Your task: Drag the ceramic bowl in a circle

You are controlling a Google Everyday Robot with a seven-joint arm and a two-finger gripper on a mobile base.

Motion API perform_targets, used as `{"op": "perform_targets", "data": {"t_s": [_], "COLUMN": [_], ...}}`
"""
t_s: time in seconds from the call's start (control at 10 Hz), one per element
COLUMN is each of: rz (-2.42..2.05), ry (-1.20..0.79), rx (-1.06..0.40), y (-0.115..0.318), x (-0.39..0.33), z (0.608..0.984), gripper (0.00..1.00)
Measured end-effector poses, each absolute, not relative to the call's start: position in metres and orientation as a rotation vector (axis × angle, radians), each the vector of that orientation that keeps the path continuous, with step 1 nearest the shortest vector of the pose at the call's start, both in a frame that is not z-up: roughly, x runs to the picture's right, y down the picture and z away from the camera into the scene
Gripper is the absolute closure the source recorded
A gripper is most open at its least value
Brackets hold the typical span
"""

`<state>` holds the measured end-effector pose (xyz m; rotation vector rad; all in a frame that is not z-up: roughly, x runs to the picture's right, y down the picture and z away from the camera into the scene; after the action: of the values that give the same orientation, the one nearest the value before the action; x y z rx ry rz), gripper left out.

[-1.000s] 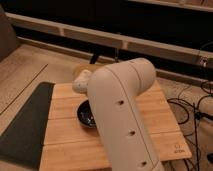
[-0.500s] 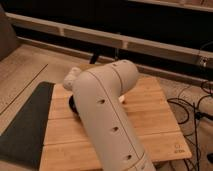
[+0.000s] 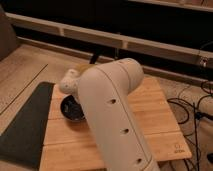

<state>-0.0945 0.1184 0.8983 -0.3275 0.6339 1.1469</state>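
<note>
Ceramic bowl shifted to the left part of the table; circular drag judged under way.

Left to right: one flat dark grey rectangular mat (image 3: 25,125) lies on the floor beside one pale slatted wooden table (image 3: 155,105). One round, shallow, glossy dark blue-black ceramic bowl (image 3: 73,111) sits near the table's left edge. One second ago it sat near the table's centre; half a second ago it lay left and farther back; now it lies left and nearer the camera. This arc indicates that part of the circle is done. One gripper (image 3: 71,98) reaches down into the bowl; whether it is spread or pinching the rim cannot be told. One large white cylindrical robot arm (image 3: 110,110) covers the table's centre. Several dark cables (image 3: 192,107) lie on the floor at right.
</note>
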Motion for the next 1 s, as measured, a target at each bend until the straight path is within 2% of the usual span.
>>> {"op": "perform_targets", "data": {"t_s": [0.2,0.5,0.8,1.0], "rz": [1.121,1.115,1.134,1.141], "ry": [0.637,0.735,0.802,0.771], "rx": [-0.354,-0.334,-0.275,-0.214], "y": [0.135,0.15,0.135,0.107], "x": [-0.093,-0.051,-0.016,-0.011], "z": [0.882,0.868,0.873,0.889], "gripper": [0.8,0.8,0.8,0.8]}}
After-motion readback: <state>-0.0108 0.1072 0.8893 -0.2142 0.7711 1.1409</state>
